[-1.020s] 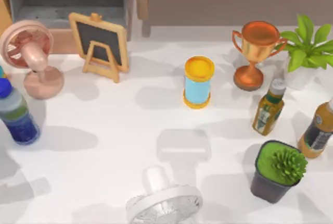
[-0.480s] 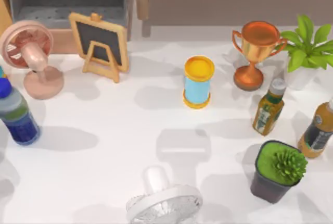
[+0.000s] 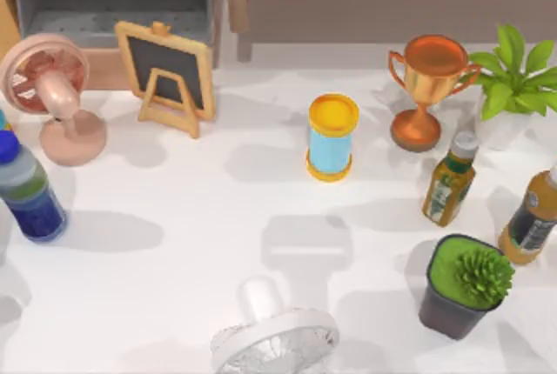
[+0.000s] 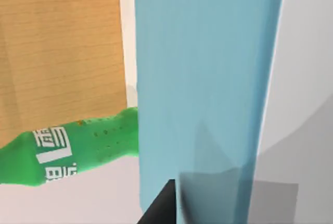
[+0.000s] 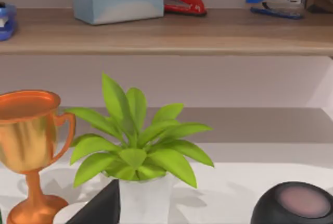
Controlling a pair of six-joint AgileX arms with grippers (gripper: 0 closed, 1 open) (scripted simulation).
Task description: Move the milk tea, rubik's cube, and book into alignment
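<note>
The milk tea (image 3: 332, 137), a pale blue cup with a yellow lid, stands upright at the table's middle. The rubik's cube is out of view. A tall pale blue flat slab (image 4: 203, 88) stands very close in the left wrist view, and I cannot tell whether it is the book. One dark fingertip (image 4: 161, 208) of my left gripper shows beside the slab's lower edge. A dark fingertip (image 5: 101, 207) of my right gripper shows in front of the white plant pot. Both arms are off the table in the top view.
Around the table stand a pink fan (image 3: 48, 87), a small chalkboard easel (image 3: 167, 74), a blue-capped bottle (image 3: 28, 190), a copper trophy (image 3: 425, 83), a leafy plant (image 3: 513, 78), two bottles (image 3: 450, 181), a succulent pot (image 3: 461, 285) and a white fan (image 3: 271, 335). A green bottle (image 4: 67, 148) lies by a wooden panel.
The arm's shadow at the table's lower left has slid toward the left edge and shrunk. Nothing on the table has moved.
</note>
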